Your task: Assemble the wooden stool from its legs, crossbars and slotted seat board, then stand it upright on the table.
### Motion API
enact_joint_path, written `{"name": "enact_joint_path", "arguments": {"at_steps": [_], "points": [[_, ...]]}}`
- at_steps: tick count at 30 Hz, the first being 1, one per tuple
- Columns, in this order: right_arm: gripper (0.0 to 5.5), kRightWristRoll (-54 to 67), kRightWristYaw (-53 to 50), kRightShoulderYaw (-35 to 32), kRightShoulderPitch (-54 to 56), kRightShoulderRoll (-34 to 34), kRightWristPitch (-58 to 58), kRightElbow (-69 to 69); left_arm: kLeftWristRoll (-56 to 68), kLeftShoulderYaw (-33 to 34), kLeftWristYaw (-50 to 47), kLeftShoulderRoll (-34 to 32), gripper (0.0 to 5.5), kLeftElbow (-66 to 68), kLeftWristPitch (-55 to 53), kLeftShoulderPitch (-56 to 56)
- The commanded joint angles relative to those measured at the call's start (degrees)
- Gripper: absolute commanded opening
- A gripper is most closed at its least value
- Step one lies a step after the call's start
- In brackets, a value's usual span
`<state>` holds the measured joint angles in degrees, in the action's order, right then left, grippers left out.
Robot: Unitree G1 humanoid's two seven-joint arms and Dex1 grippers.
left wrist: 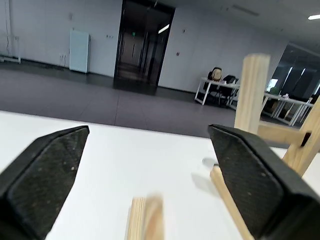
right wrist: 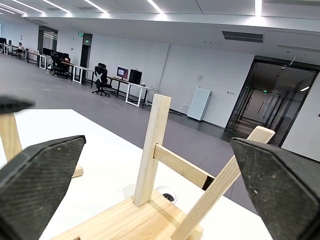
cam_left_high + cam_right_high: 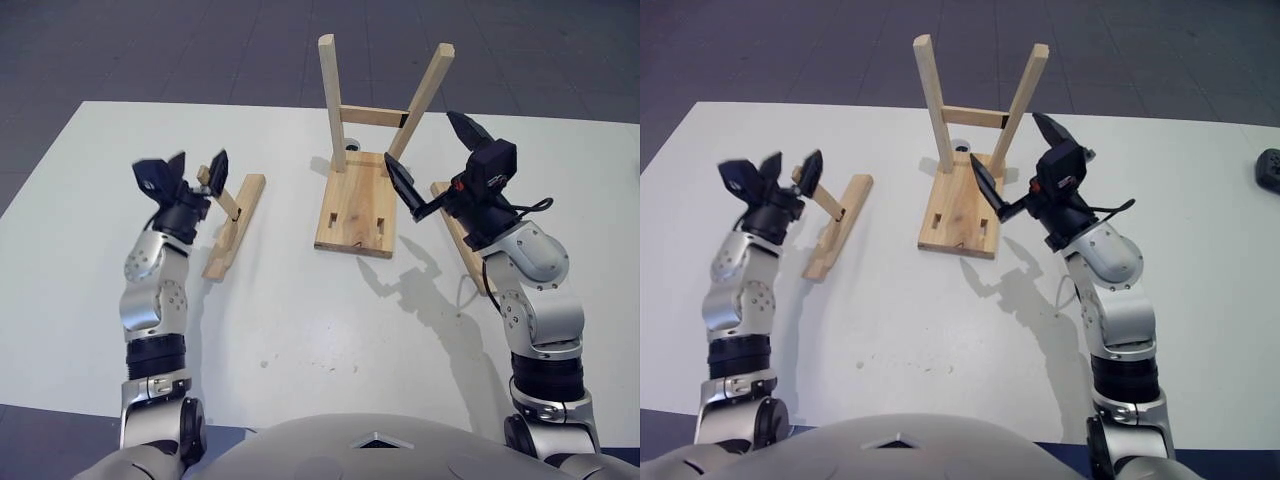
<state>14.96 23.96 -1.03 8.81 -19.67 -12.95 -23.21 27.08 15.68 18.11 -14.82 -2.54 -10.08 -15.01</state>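
Fingers (image 3: pixel 218 166) apart on both: left gripper (image 3: pixel 185 172) near loose leg (image 3: pixel 236 224); right gripper (image 3: pixel 432 158) beside slotted seat board (image 3: pixel 352 212).

the right gripper (image 3: pixel 419 137) and its wrist are covering much of a wooden piece (image 3: pixel 462 250) lying just right of the seat board (image 3: pixel 355 215), so its full shape is not showing. in the left wrist view, a wooden end (image 1: pixel 145 217) is appearing blurred and is being cut off by the frame edge. a dark object (image 3: pixel 1268 168) at the right edge of the table (image 3: pixel 1200 250) is being cropped, leaving too little to identify.
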Motion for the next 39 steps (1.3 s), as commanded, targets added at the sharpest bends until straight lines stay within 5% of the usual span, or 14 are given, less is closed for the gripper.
{"name": "enact_joint_path", "arguments": {"at_steps": [1, 10, 24, 39], "points": [[5.4, -0.6, -0.3, -0.1, 0.0, 0.3, 0.5, 1.1, 3.5, 1.6, -1.2, -2.2, 5.09, -4.8, -4.2, -6.0], [5.4, -0.9, -0.8, 0.1, 0.3, 0.9, 0.8, 1.4, 2.5, 0.7, 2.4, -3.7, 5.38, 6.4, -3.7, -14.7], [5.4, -1.1, -1.4, -0.1, -0.6, 0.8, 0.6, 0.7, -3.4, -1.0, 3.4, -1.0, 5.38, 16.0, 3.3, -10.0], [5.4, -0.8, -0.5, 0.2, 0.2, 0.9, 0.4, 1.3, -0.3, 2.3, 1.6, -1.1, 5.38, 11.5, 2.8, -12.3]]}}
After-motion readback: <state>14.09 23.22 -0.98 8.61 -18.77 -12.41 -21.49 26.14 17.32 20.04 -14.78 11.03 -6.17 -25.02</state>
